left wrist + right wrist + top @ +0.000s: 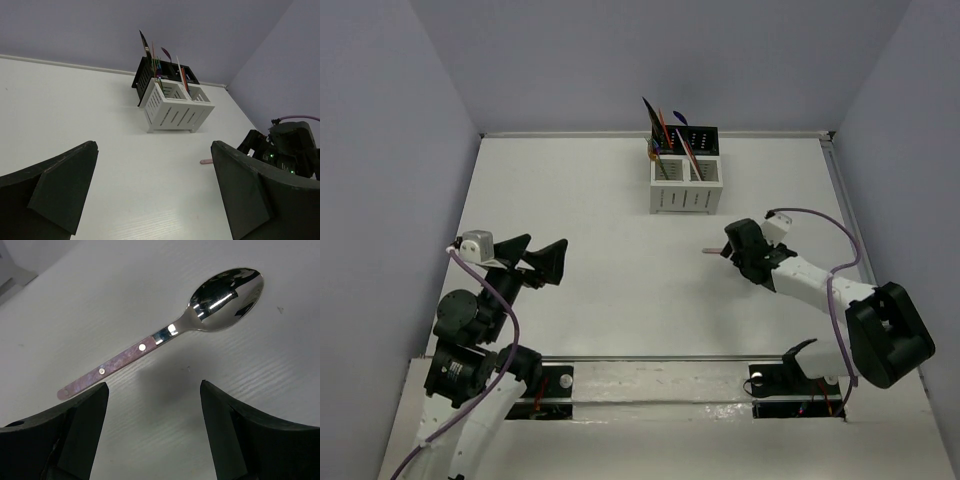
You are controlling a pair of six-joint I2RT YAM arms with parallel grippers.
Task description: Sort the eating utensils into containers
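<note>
Right hand (152,392) hung released over the spoon (150,342) lying flat on the table (90,295); best to drop square across its handle, then clench low.

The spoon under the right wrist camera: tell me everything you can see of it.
The spoon has a polished silver bowl, hollow side up, and a mottled pink handle with pale rivets. It lies flat on the white table, and only the table touches it. The right gripper hangs open beside its handle. From above, only the handle tip shows.
</note>
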